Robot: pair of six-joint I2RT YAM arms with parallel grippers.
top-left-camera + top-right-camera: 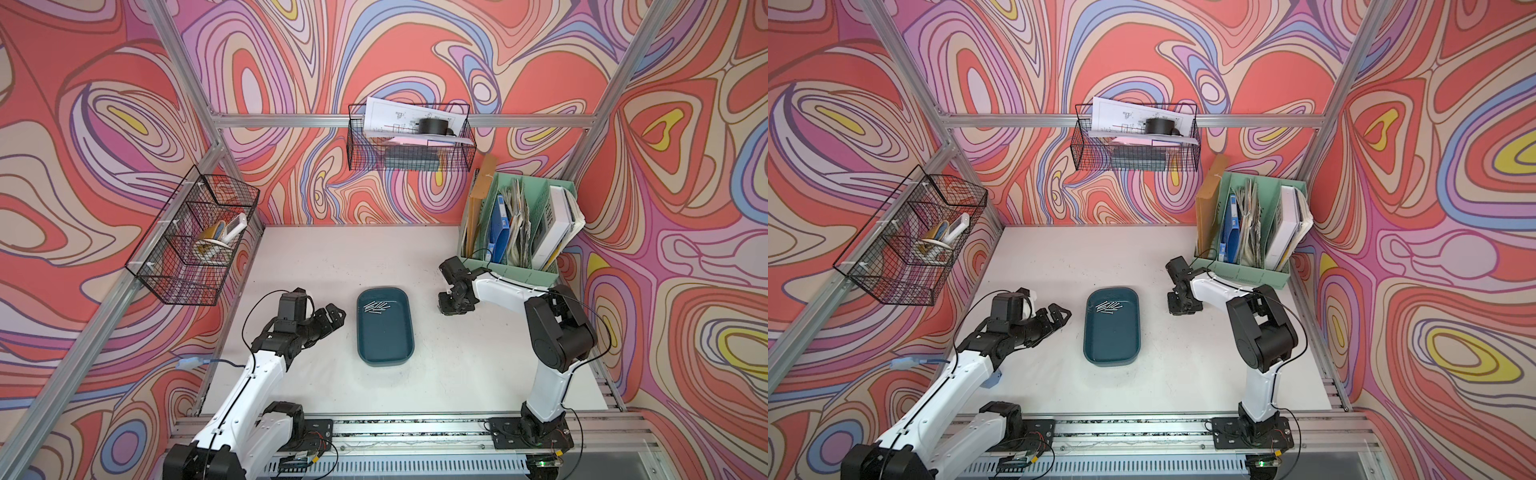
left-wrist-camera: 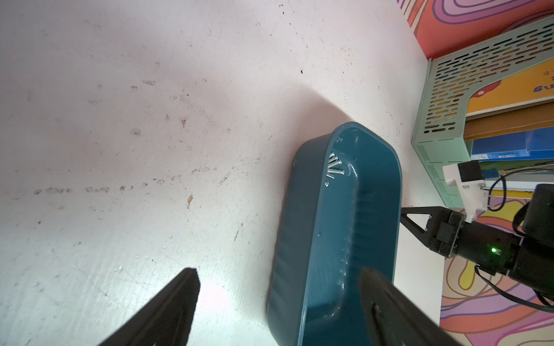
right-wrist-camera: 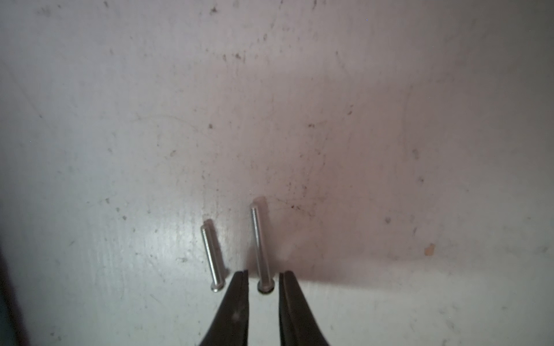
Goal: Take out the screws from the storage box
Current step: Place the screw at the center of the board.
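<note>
right gripper [image 3: 263, 274] low over the table [image 3: 389, 119] on the right of the storage box [image 1: 386, 340], jaws a little apart, not clamped on the one screw [image 3: 260, 245] lying between the tips, second screw [image 3: 212, 257] just beside. left gripper [image 1: 337, 316] wide open, empty, beside the box; other screws [image 1: 377, 308] piled at its far end

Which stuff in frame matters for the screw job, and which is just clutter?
Job:
- storage box
- screws inside it
- two screws out on the table
- right gripper, left gripper

Clutter:
- file organiser
- wire baskets
</note>
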